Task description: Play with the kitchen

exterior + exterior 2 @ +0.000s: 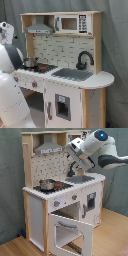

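Note:
The kitchen is a white and light-wood toy unit with a grey hood, a black faucet, a grey sink and a red-ringed stove carrying a small metal pot. In the second exterior view the kitchen has its oven door hanging open at the front. The white arm reaches in from the second exterior view's upper right. Its gripper hangs above the sink in front of the tile-patterned back. The first exterior view shows the arm's white body and gripper on its left.
A toy microwave sits on the top shelf. A grey curtain hangs behind the unit. Wooden floor lies in front of the open oven door. The pot stands left of the sink in the second exterior view.

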### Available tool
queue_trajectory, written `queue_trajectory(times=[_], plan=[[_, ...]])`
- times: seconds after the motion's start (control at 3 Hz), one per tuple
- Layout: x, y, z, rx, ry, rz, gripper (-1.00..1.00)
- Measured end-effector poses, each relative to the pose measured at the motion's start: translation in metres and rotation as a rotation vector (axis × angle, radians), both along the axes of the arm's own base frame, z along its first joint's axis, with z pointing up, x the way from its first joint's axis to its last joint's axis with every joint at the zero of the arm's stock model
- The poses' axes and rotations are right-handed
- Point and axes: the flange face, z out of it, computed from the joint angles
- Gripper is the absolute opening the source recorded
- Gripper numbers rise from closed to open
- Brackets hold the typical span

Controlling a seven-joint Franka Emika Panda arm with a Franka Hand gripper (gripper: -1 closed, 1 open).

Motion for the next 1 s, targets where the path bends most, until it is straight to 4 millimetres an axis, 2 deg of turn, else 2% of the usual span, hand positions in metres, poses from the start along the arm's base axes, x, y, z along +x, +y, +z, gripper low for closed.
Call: queue_trajectory(times=[1.0], plan=[[0.040,-0.018,-0.016,0.018,0.272,0.061,1.00]])
